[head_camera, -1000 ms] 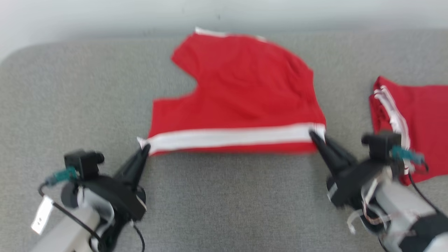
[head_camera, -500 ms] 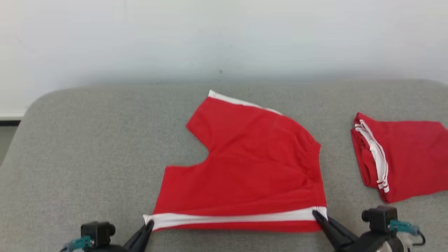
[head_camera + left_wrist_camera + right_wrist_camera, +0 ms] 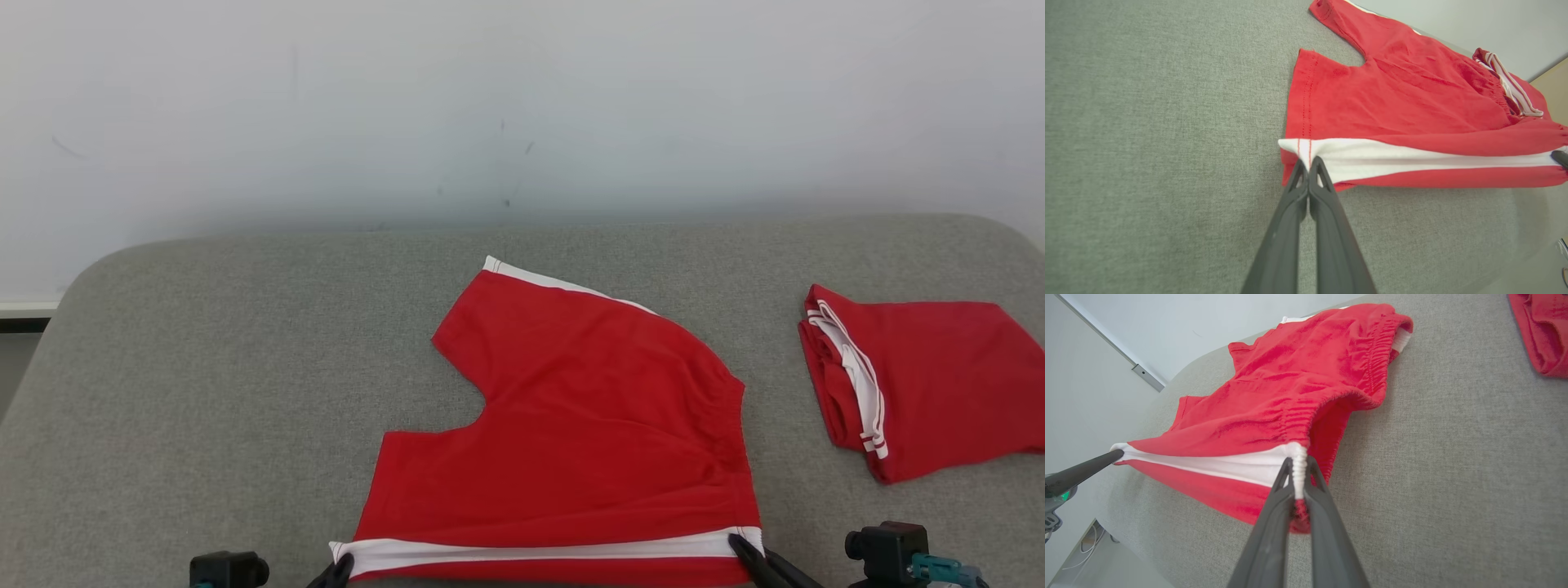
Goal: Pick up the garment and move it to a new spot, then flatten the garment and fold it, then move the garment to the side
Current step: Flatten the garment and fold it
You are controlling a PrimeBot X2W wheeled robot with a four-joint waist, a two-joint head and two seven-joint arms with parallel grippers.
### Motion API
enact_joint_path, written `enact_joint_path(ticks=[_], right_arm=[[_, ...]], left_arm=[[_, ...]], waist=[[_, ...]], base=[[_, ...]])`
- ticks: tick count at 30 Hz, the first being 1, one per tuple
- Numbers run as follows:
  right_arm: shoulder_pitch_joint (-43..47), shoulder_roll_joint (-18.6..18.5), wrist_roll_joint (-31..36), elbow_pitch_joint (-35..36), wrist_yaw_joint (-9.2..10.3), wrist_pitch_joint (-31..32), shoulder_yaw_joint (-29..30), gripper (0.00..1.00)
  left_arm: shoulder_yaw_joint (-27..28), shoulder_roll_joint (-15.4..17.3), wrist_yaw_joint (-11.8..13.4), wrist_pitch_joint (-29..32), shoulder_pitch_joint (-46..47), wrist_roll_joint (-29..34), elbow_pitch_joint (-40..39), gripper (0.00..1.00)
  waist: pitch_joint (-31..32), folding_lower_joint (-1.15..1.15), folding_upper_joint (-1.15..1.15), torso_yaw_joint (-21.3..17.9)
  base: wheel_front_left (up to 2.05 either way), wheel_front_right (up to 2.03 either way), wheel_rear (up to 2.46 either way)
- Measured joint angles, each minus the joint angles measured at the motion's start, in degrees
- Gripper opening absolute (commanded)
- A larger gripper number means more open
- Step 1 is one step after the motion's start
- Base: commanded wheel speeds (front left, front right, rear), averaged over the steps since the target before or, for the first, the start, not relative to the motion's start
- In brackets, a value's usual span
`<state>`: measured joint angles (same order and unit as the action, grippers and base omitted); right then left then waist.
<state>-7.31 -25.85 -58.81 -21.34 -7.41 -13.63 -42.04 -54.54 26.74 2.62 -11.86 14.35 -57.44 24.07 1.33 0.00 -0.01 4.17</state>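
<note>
red garment (image 3: 588, 425) lies spread on the grey fabric-covered desk (image 3: 204, 367), near its front edge, waistband toward the right. left gripper (image 3: 1308, 163) is clamped on the hem end of the white stripe (image 3: 1412, 157) and right gripper (image 3: 1299, 465) on its waistband end, the stripe drawn straight between them. a folded red garment (image 3: 939, 384) lies well apart to the right.

One garment (image 3: 571, 425): red shorts, white side stripe, gathered waistband. The stripe edge is stretched between the left gripper (image 3: 1308, 163) and the right gripper (image 3: 1298, 463), both pinching it. The rest lies spread beyond their tips.
</note>
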Motion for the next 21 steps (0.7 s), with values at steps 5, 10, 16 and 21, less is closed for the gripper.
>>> enact_joint_path(ticks=[5,10,16,21], right_arm=[[-0.42,0.07,0.97,-0.15,0.04,0.10,-0.63,0.00],[-0.40,0.09,1.25,-0.25,0.36,0.34,-0.65,0.00],[-0.54,0.08,1.34,-0.33,0.62,0.54,-0.60,0.00],[-0.99,0.08,1.34,-0.46,0.88,0.54,-0.58,0.00]], left_arm=[[-0.90,-0.07,0.42,1.52,0.00,-0.02,0.26,0.00],[-2.00,-0.13,0.45,3.41,-0.02,-0.03,0.34,0.44],[-2.15,0.09,0.97,5.24,0.14,0.04,-0.12,1.00],[-2.40,0.97,1.48,6.09,0.14,0.53,-1.26,1.00]], waist=[[-0.28,0.00,0.00,0.46],[-0.69,0.00,0.00,0.99],[-1.22,0.00,0.01,1.74],[-1.33,0.00,0.01,2.03]], base=[[0.00,0.00,0.00],[0.00,0.00,0.00],[0.00,0.00,0.00],[0.00,0.00,0.00]])
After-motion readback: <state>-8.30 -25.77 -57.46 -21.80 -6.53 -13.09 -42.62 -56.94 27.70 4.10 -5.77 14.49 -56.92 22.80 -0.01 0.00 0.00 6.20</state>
